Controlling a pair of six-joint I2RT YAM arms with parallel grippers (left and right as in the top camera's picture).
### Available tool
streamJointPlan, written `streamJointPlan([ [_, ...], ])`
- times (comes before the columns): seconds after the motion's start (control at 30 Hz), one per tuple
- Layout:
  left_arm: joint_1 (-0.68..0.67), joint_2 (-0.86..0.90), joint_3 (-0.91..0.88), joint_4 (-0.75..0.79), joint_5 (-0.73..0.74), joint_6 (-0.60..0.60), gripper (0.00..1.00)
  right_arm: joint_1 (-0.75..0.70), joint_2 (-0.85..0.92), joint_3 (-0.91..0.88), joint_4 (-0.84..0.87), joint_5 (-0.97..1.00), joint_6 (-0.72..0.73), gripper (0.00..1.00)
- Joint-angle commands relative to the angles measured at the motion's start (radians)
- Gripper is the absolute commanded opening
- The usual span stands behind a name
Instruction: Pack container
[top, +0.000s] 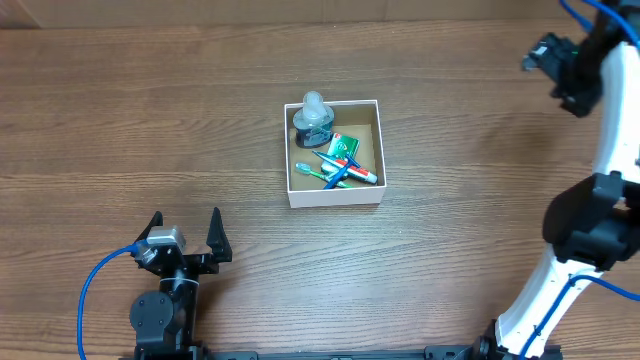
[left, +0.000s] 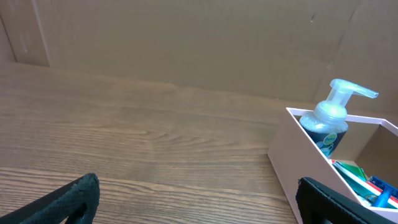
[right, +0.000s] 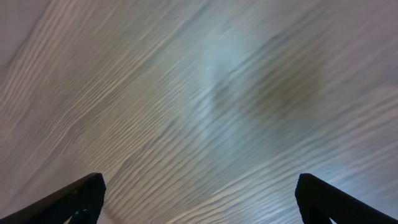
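Note:
The container (top: 335, 196) is a square white-walled box with a brown inside, in the middle of the table. In it stand a dark pump bottle with a clear top (top: 313, 120), a green packet (top: 345, 147), toothbrushes and a red and white tube (top: 352, 172). My left gripper (top: 185, 228) is open and empty, low at the front left, well apart from the box. In the left wrist view the box wall (left: 298, 155) and the bottle (left: 329, 121) lie to the right of the open jaws (left: 199, 199). My right gripper (top: 543, 55) is raised at the far right, and its jaws (right: 199, 199) are open and empty over blurred wood.
A wooden table (top: 150, 120) surrounds the box. A brown cardboard backdrop (left: 186, 43) stands behind the table. A blue cable (top: 100, 275) loops beside the left arm's base. The right arm's white links (top: 600, 200) stand along the right edge.

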Motion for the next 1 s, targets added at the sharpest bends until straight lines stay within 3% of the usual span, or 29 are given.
streamJointPlan([
  [0.0, 0.007, -0.013, -0.005, 0.001, 0.018, 0.019, 1.00, 0.132, -0.151, 0.027, 0.005, -0.001, 0.002, 1.00],
  [0.23, 0.007, -0.013, -0.005, 0.001, 0.018, 0.019, 1.00, 0.365, -0.333, 0.024, 0.010, 0.078, 0.002, 1.00],
  [0.3, 0.007, -0.013, -0.005, 0.001, 0.018, 0.019, 1.00, 0.378, -0.392, -0.039, 0.110, 0.111, 0.002, 1.00],
  [0.47, 0.007, -0.013, -0.005, 0.001, 0.018, 0.019, 1.00, 0.378, -0.629, -0.444, 0.659, 0.110, -0.008, 1.00],
  [0.5, 0.007, -0.013, -0.005, 0.001, 0.018, 0.019, 1.00, 0.378, -0.684, -0.542, 0.779, 0.102, -0.053, 1.00],
  [0.53, 0.007, -0.013, -0.005, 0.001, 0.018, 0.019, 1.00, 0.378, -0.787, -0.714, 0.949, 0.053, -0.186, 1.00],
  [0.67, 0.007, -0.013, -0.005, 0.001, 0.018, 0.019, 1.00, 0.378, -0.966, -0.956, 1.080, -0.045, -0.409, 1.00],
  [0.8, 0.007, -0.013, -0.005, 0.001, 0.018, 0.019, 1.00, 0.378, -1.159, -1.162, 1.160, -0.044, -0.476, 1.00],
  [0.97, 0.007, -0.013, -0.005, 0.001, 0.018, 0.019, 1.00, 0.378, -1.420, -1.518, 1.449, -0.044, -0.480, 1.00],
])
